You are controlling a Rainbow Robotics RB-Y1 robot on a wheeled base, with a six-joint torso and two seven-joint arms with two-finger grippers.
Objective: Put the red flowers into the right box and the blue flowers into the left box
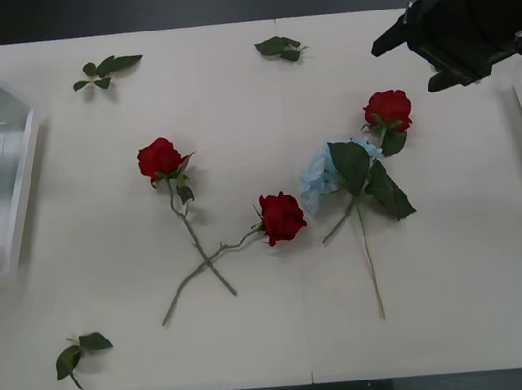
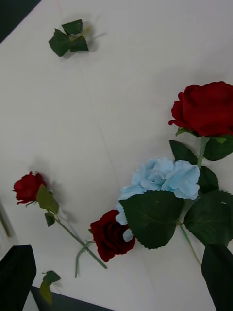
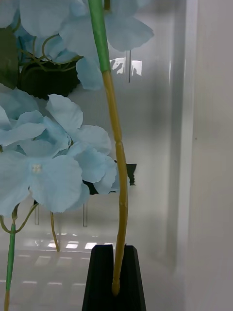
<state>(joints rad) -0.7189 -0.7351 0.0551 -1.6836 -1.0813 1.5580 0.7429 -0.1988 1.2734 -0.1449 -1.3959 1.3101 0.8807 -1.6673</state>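
Black left gripper fingers clamp a blue flower's stem over the left box at the desk's left edge, best released low inside the rim, while the right gripper hangs spread above the central flowers.

Open table lay across the upper centre; crossed stems of two red roses and a hydrangea overlapping a third rose obstructed mid-frame.
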